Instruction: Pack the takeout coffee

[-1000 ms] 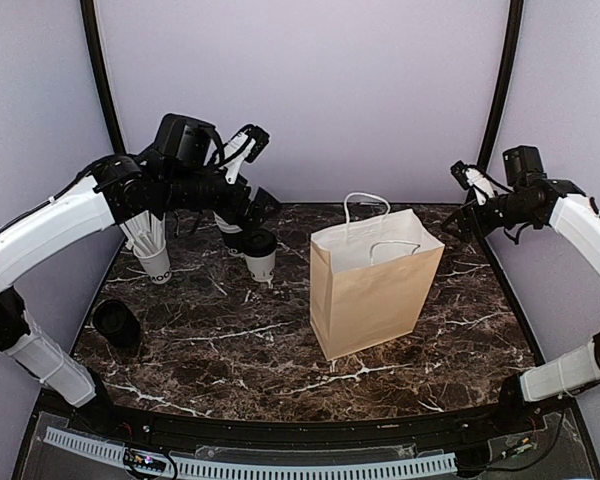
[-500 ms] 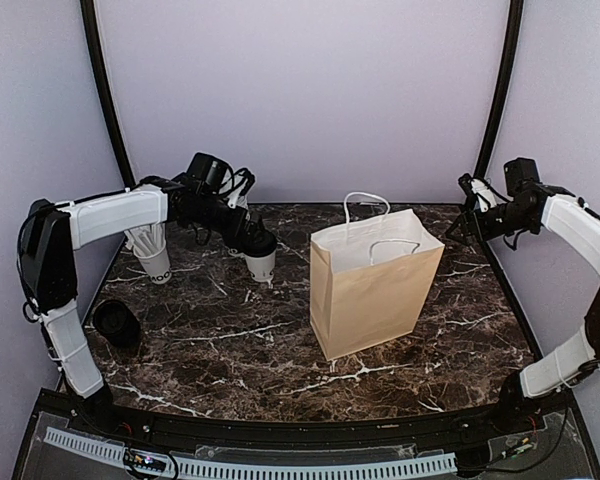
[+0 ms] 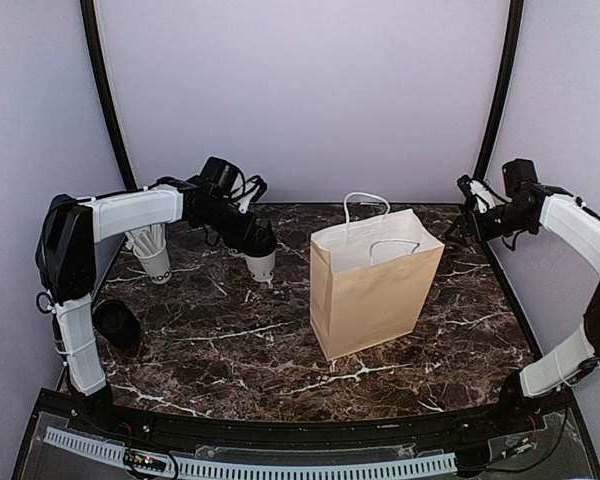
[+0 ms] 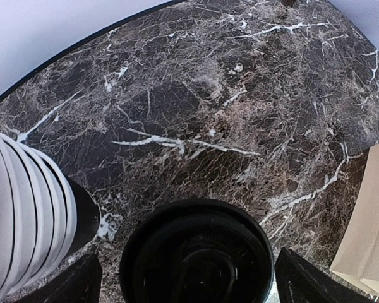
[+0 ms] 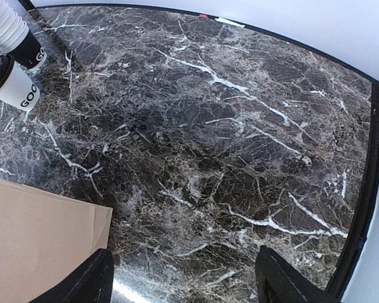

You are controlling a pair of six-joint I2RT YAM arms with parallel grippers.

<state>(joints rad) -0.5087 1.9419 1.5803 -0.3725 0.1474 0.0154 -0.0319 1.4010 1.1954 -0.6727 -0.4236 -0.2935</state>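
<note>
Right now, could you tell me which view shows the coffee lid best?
The left wrist view: the lid fills the lower centre, seen from above. In the top view the left tool partly covers it; the right wrist view shows it small, at its edge.

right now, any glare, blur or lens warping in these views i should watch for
Top external: even soft light, sharp, no harsh shadows. Left wrist: the table edge bows from the wide lens; the black lid sits close below, dark with little detail. Right wrist: same bowing, plus a white glare patch on the marble beside the paper bag.
</note>
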